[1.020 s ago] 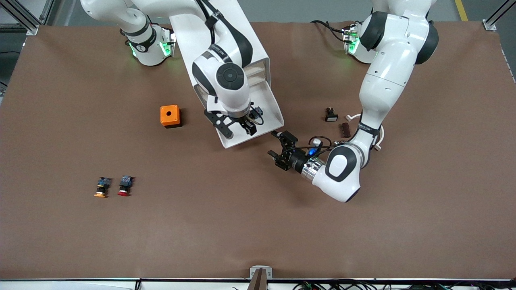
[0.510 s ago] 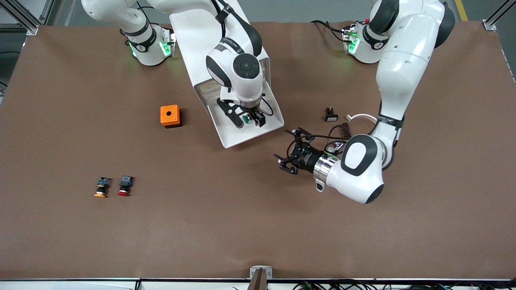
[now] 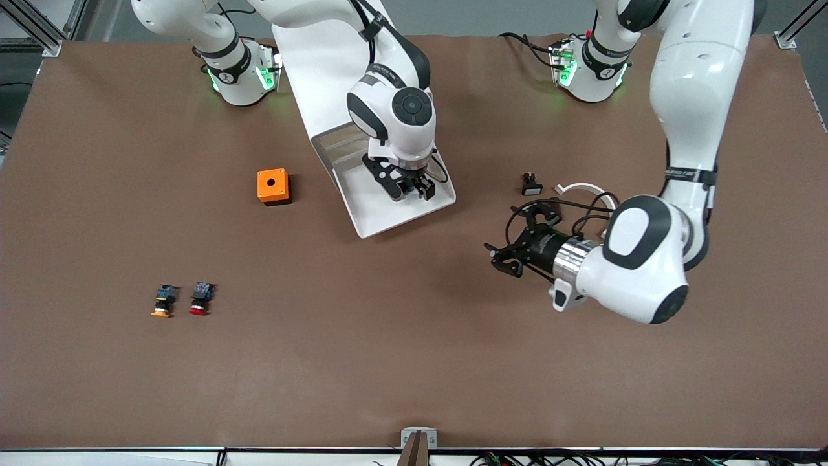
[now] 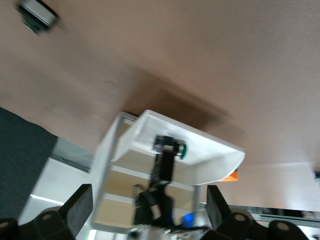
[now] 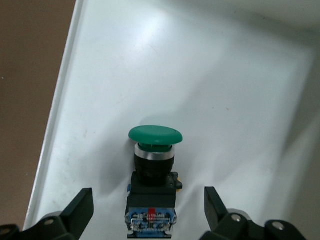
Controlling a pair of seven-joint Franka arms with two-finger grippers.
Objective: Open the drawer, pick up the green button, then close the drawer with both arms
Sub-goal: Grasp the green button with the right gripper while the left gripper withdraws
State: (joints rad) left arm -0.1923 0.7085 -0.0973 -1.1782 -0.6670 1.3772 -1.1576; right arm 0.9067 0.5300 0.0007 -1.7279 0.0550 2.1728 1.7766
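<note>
While no writing reads, button (image 5: pixel 152 172) lies in drawer (image 3: pixel 378 213).

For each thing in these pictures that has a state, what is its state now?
drawer: pulled out of the cabinet, open
green button: lying in the drawer, not gripped
right gripper: open, over the green button
left gripper: open, holding nothing, over bare table
red button and orange button: lying side by side on the table

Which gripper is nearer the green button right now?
Right. The right gripper hangs open directly over the button in the drawer; the left gripper is open over bare table, well clear.
</note>
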